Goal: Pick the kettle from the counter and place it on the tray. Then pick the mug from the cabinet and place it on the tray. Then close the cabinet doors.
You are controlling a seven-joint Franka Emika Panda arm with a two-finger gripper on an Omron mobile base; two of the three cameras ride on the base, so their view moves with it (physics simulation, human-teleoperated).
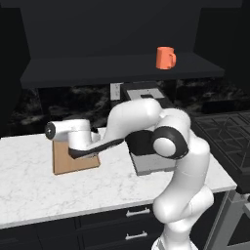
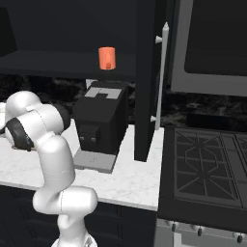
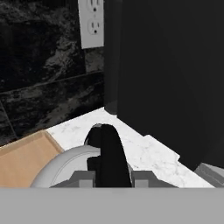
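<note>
In the hand view my gripper (image 3: pixel 111 176) is shut on the black top handle of the silver-grey kettle (image 3: pixel 65 168). The kettle's dome shows low in that view, beside the edge of the tan wooden tray (image 3: pixel 24 159). Whether it rests on the board or hangs above it, I cannot tell. In the left base view my wrist (image 1: pixel 73 134) reaches left over the right part of the tray (image 1: pixel 66 163) and hides the kettle. The orange mug (image 1: pixel 166 57) (image 2: pixel 107 58) stands on the dark cabinet shelf (image 1: pixel 122 68). One cabinet door (image 2: pixel 144 77) stands open, edge-on, with its silver bar handle (image 2: pixel 163 72).
A big black coffee machine (image 2: pixel 99 118) (image 3: pixel 166 78) on a grey base plate (image 1: pixel 151 165) stands just right of the kettle on the marble counter (image 1: pixel 29 180). A wall outlet (image 3: pixel 91 22) is behind. A stove (image 2: pixel 207 169) sits at the right.
</note>
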